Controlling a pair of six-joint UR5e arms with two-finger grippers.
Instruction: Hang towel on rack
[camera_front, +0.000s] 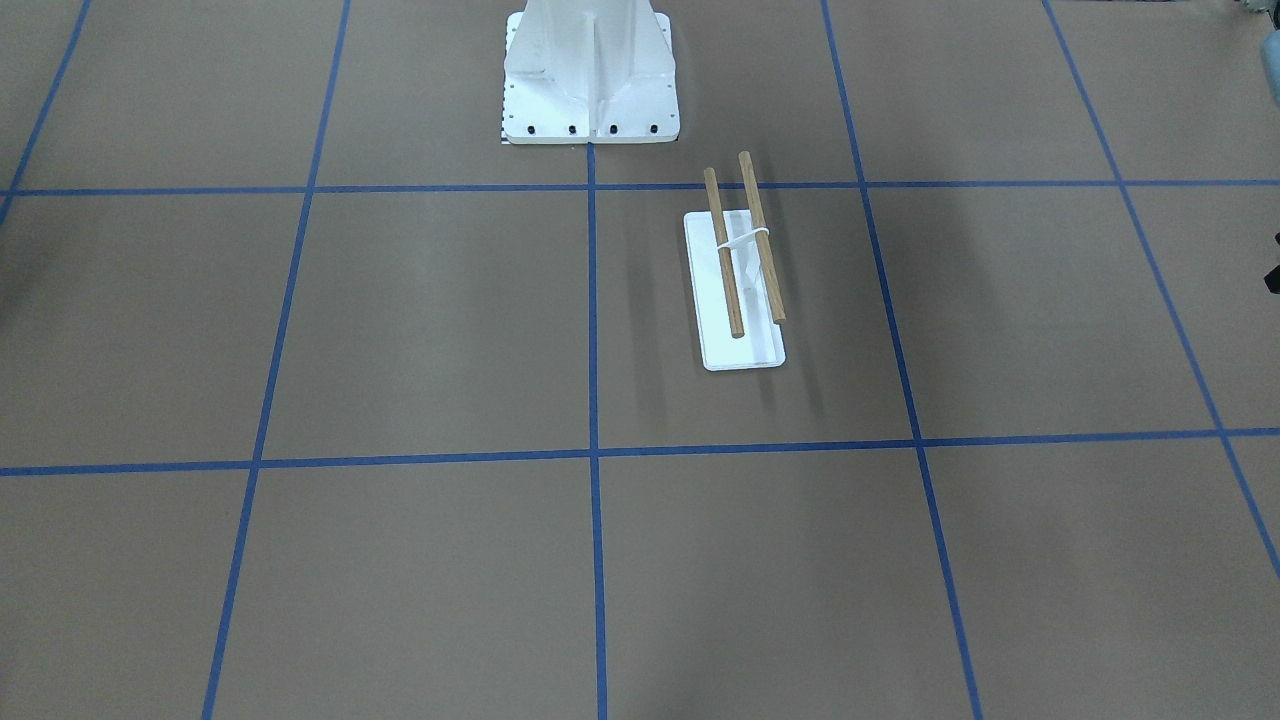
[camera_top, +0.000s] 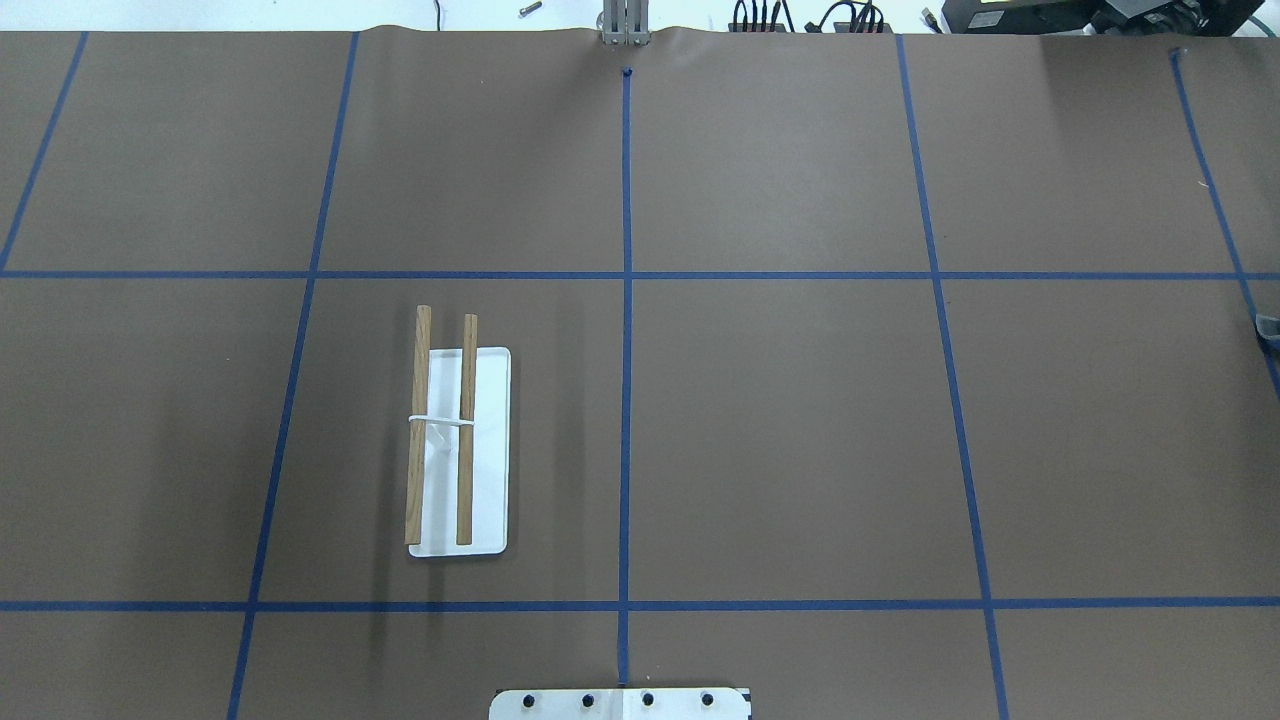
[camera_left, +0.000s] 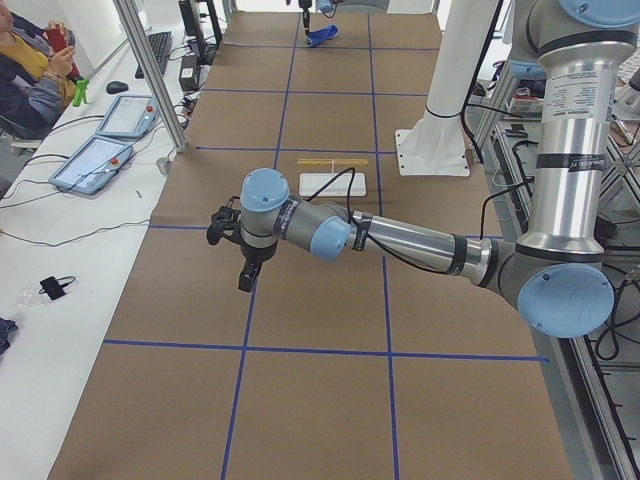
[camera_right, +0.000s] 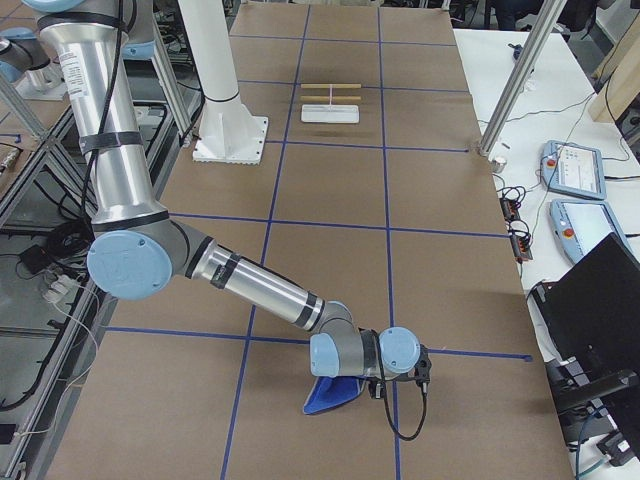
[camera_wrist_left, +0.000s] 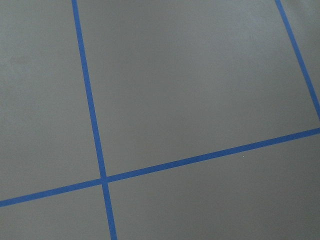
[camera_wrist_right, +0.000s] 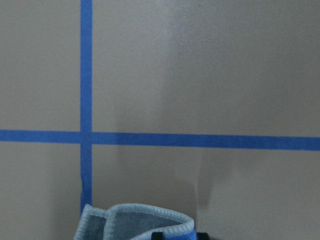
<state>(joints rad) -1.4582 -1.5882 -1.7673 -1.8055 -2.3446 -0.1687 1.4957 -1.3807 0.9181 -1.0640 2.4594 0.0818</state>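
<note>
The rack stands on its white base plate left of the centre line, both wooden dowels bare; it also shows in the front view. The towel, blue with a grey inner face and a light hem, lies folded under my right gripper far out at the table's right end. The right gripper's dark fingertips are closing on the towel at the bottom edge of the right wrist view. My left gripper hovers over bare table at the left end, away from the rack; it is open.
The large white bolted pedestal stands at the robot's side of the table. Blue tape lines grid the brown surface. Aluminium posts and control tablets stand along the operators' side, where a person sits.
</note>
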